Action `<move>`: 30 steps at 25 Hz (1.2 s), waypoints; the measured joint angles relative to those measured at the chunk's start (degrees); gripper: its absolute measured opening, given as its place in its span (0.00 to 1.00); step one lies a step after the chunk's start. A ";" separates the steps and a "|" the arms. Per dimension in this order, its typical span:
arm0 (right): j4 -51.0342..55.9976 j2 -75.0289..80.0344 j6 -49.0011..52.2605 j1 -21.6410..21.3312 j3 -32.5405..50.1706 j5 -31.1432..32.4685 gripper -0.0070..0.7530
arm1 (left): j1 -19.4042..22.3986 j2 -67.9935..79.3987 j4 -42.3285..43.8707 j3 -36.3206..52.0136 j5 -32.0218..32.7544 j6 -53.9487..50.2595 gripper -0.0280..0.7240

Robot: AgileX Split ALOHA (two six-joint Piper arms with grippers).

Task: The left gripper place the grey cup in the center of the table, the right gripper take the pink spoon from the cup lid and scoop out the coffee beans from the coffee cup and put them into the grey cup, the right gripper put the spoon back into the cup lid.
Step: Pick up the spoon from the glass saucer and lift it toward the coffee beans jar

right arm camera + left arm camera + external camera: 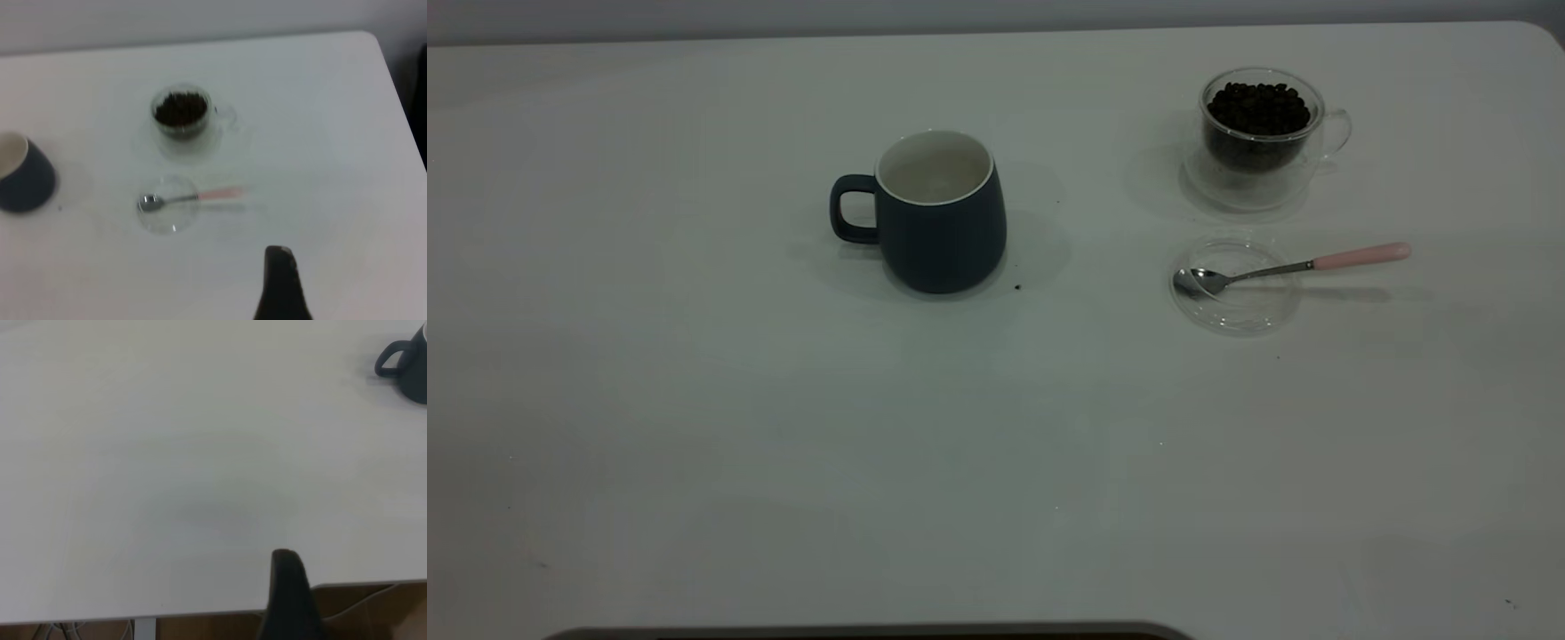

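The grey cup stands upright and empty near the middle of the table, handle to the left; it also shows in the left wrist view and the right wrist view. The coffee cup with coffee beans stands at the back right. In front of it lies the cup lid with the pink spoon: the spoon's bowl is in the lid and its handle points right. Neither arm shows in the exterior view. The left gripper hangs at the table's edge, far from the grey cup. The right gripper is over the table, apart from the lid.
A few dark specks lie on the table near the grey cup. The table's front edge and a brown floor with cables show in the left wrist view. The table's rounded far right corner is well to the right of the coffee cup.
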 joint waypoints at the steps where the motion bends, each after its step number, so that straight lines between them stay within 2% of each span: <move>1: 0.32 3.19 -0.19 0.00 0.00 -2.72 0.78 | 0.00 0.00 0.00 0.00 0.00 0.00 0.79; 6: 1.99 20.54 -4.15 0.00 -1.08 -14.94 0.78 | 0.00 0.00 0.00 0.00 0.00 0.00 0.79; 11: 3.17 38.97 -9.65 0.00 -7.51 -19.29 0.78 | 0.00 0.00 0.00 0.00 0.00 0.25 0.79; 19: 3.37 63.18 -16.03 0.00 -18.60 -19.84 0.78 | 0.00 0.00 0.00 0.00 0.00 0.25 0.79; 23: 4.59 74.71 -18.26 -0.38 -24.93 -17.31 0.76 | 0.00 0.00 0.00 0.00 0.00 0.25 0.79; 27: 12.32 86.63 -24.30 -4.10 -31.21 -14.63 0.70 | 0.00 0.00 0.00 0.00 0.00 0.25 0.79; 30: 22.45 94.51 -33.90 -9.40 -35.18 -11.67 0.66 | 0.00 0.00 0.00 0.00 0.00 0.25 0.79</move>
